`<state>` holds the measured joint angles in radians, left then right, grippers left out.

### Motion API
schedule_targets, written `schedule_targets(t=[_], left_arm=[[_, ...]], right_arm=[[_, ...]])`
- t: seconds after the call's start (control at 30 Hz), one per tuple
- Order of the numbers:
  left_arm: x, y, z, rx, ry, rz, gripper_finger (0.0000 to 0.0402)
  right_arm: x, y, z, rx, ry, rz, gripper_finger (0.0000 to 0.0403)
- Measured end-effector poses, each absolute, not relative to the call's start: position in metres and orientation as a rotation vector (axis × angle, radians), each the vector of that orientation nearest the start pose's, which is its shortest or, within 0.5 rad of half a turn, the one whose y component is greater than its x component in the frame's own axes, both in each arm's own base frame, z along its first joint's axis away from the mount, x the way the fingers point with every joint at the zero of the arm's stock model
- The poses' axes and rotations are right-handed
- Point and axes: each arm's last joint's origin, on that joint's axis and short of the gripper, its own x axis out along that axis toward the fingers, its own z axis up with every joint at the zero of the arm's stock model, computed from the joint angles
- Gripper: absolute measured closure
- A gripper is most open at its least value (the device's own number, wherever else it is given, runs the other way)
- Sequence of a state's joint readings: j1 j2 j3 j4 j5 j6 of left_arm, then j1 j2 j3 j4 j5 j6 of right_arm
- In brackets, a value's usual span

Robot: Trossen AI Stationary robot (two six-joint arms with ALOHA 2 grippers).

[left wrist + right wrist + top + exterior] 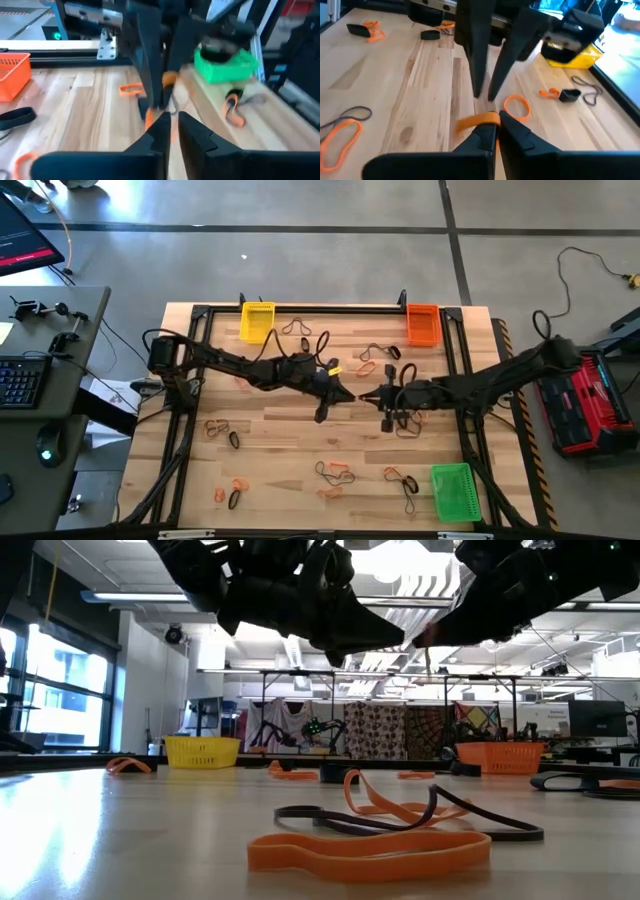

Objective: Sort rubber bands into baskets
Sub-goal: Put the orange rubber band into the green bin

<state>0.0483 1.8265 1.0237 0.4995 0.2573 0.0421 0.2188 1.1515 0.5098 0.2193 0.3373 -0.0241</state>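
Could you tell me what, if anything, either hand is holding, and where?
The right hand pinches an orange rubber band at one end. Whether the left hand also grips it cannot be told.

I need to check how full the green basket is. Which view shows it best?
The high view: the green basket is seen from straight above, unobstructed, at the table's near right corner, apparently empty. The left wrist view shows it blurred behind the other arm, with something dark on top. The low and right wrist views miss it.

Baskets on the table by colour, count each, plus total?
Yellow basket: 1
Orange basket: 1
Green basket: 1
Total: 3 baskets
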Motion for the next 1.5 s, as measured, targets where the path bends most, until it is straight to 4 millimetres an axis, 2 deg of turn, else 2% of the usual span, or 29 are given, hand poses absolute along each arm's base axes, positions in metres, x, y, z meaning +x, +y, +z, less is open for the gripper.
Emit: schedule_targets(t=[0.2, 0.33, 0.6, 0.83, 1.0, 1.2, 1.37, 1.5], left_arm=[[0.387, 0.011, 0.201, 0.031, 0.324, -0.221, 0.0310], [0.386, 0.011, 0.201, 0.057, 0.326, -0.225, 0.0286], [0.377, 0.011, 0.191, 0.065, 0.263, -0.220, 0.0280], [0.372, 0.011, 0.184, 0.046, 0.267, -0.217, 0.0280], [0.372, 0.011, 0.184, 0.046, 0.266, -0.216, 0.0280], [0.371, 0.011, 0.188, 0.057, 0.252, -0.216, 0.0280], [0.371, 0.011, 0.188, 0.058, 0.252, -0.216, 0.0280], [0.371, 0.011, 0.188, 0.058, 0.252, -0.216, 0.0280]], right_arm=[[0.212, 0.040, 0.216, -0.031, 0.441, -0.111, 0.0402], [0.207, 0.045, 0.232, 0.026, 0.567, -0.117, 0.0402], [0.204, 0.066, 0.278, 0.125, 0.900, -0.126, 0.0402], [0.201, 0.099, 0.293, 0.216, 1.178, -0.093, 0.0403], [0.192, 0.129, 0.291, 0.339, 1.353, -0.084, 0.0403], [0.178, 0.164, 0.276, 0.429, 1.508, -0.136, 0.0403], [0.168, 0.190, 0.259, 0.458, 1.642, -0.185, 0.0403], [0.162, 0.203, 0.248, 0.435, 1.718, -0.229, 0.0403]])
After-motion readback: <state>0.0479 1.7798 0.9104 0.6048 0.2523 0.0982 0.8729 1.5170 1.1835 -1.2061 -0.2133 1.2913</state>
